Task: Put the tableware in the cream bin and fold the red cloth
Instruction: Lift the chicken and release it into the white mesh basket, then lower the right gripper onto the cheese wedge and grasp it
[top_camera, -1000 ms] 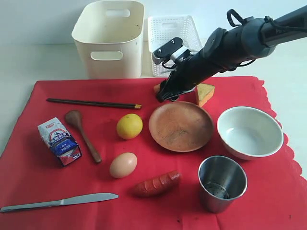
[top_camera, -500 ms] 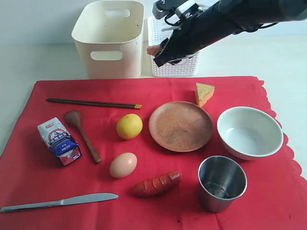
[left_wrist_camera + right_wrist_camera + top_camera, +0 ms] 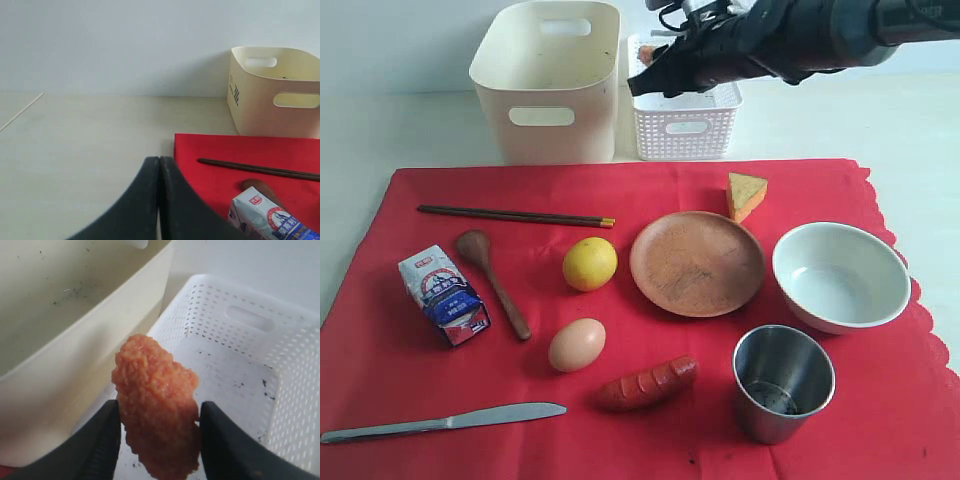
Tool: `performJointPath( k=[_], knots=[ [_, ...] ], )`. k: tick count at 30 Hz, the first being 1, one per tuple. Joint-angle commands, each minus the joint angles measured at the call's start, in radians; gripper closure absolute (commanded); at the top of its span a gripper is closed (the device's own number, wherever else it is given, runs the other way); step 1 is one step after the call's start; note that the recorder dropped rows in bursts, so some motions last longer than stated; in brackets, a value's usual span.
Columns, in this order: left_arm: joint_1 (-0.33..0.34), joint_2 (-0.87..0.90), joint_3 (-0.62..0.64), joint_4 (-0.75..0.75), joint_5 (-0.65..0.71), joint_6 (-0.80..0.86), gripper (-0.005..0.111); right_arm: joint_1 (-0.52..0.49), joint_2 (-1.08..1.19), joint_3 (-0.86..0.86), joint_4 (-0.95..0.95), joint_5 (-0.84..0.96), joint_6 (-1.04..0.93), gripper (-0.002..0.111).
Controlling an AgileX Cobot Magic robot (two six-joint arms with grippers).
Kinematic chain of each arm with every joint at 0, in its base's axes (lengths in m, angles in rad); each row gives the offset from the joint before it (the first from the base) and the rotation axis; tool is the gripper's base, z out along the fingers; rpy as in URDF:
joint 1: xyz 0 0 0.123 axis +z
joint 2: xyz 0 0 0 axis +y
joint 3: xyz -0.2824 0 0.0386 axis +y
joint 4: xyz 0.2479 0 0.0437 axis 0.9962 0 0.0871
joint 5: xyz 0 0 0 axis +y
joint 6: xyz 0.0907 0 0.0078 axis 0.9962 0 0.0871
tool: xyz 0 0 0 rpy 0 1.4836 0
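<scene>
One risk stands out to us. Our left gripper (image 3: 159, 167) is pinched shut on nothing, beside the red cloth (image 3: 380, 400), where the chopsticks (image 3: 515, 215) through to the steel cup (image 3: 783, 380) lie outside the cream bin (image 3: 548, 125). Our right gripper (image 3: 159, 440) clamps a fried piece (image 3: 155, 405) above the white basket (image 3: 687, 135), close to the bin's wall. Released off-centre, it could land in the bin.
</scene>
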Motion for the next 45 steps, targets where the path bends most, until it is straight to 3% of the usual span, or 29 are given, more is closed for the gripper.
performJointPath(
  k=[1, 9, 13, 23, 28, 31, 38, 45],
  knots=[
    [0.002, -0.006, 0.000, -0.002, -0.002, 0.002, 0.107, 0.002, 0.026, -0.023, -0.004, -0.039, 0.007, 0.099],
    [0.002, -0.006, 0.000, -0.002, -0.002, 0.002, 0.107, 0.002, 0.034, -0.023, -0.004, -0.043, 0.006, 0.060],
    [0.002, -0.006, 0.000, -0.002, -0.002, 0.002, 0.107, 0.002, 0.034, -0.023, -0.004, -0.043, 0.006, 0.047],
    [0.002, -0.006, 0.000, -0.002, -0.002, 0.002, 0.107, 0.002, -0.016, -0.023, -0.019, 0.063, 0.004, 0.042],
    [0.002, -0.006, 0.000, -0.002, -0.002, 0.002, 0.107, 0.002, -0.116, -0.023, -0.161, 0.227, 0.013, 0.046],
    [0.002, -0.006, 0.000, -0.002, -0.002, 0.002, 0.107, -0.001, -0.188, -0.023, -0.270, 0.353, 0.129, 0.051],
    [0.002, -0.006, 0.000, -0.002, -0.002, 0.002, 0.107, -0.010, -0.279, -0.023, -0.746, 0.555, 0.568, 0.080],
    [0.002, -0.006, 0.000, -0.002, -0.002, 0.002, 0.107, -0.010, -0.298, 0.141, -0.794, 0.557, 0.597, 0.108]
  ],
)
